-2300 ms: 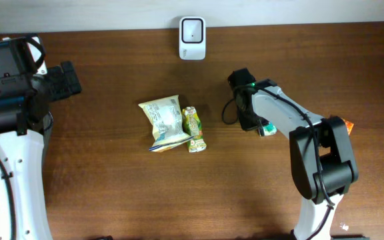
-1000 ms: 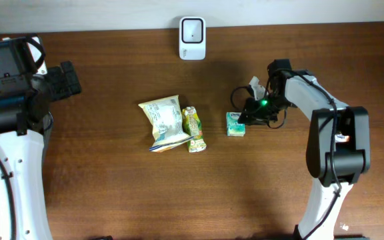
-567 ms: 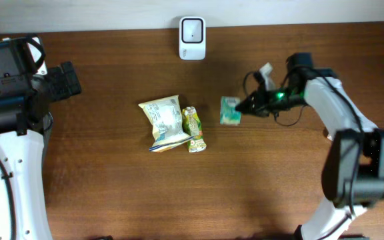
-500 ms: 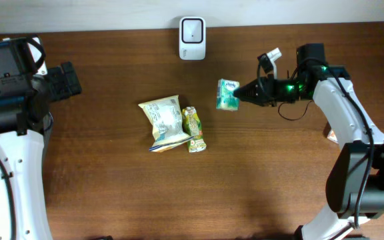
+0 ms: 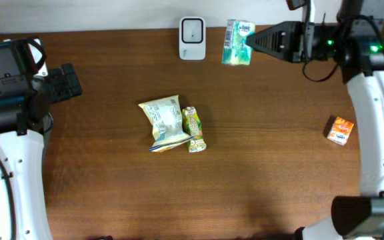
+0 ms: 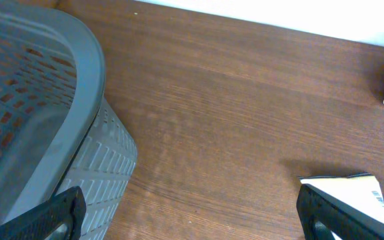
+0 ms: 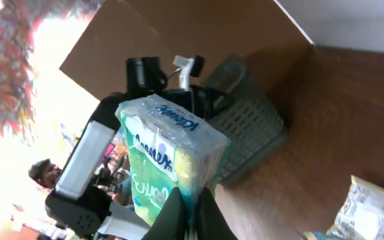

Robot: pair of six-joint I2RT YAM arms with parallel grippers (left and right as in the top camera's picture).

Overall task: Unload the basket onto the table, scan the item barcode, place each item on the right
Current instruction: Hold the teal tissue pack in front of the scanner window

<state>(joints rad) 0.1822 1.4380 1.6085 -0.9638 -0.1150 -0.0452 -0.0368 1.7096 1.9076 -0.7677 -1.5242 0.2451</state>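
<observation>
At the far edge of the table (image 5: 279,187), right of centre, find the right gripper (image 5: 248,41) clamped together on the tissue pack (image 5: 237,42), pinched on one end. Note the pack held clear of the tabletop, just right of the white scanner (image 5: 193,29) at the far edge and apart from it. From the right wrist view, see the same tissue pack (image 7: 169,167) upright above the closed fingertips, green and white wrapper with blue lettering toward the camera; cannot tell which face carries a barcode. At table centre, record a pale snack bag (image 5: 163,123) lying flat, with a small yellow-green packet (image 5: 193,129) touching its right side. Near the right edge, log a small orange box (image 5: 340,130), well apart from the rest. At far left, find the left gripper (image 5: 71,80) raised, spread wide and holding nothing. Confirm on the left wrist view: fingertips (image 6: 52,217) at the lower corners, bare wood between. To the left of it, note a grey mesh basket (image 6: 45,100).
</observation>
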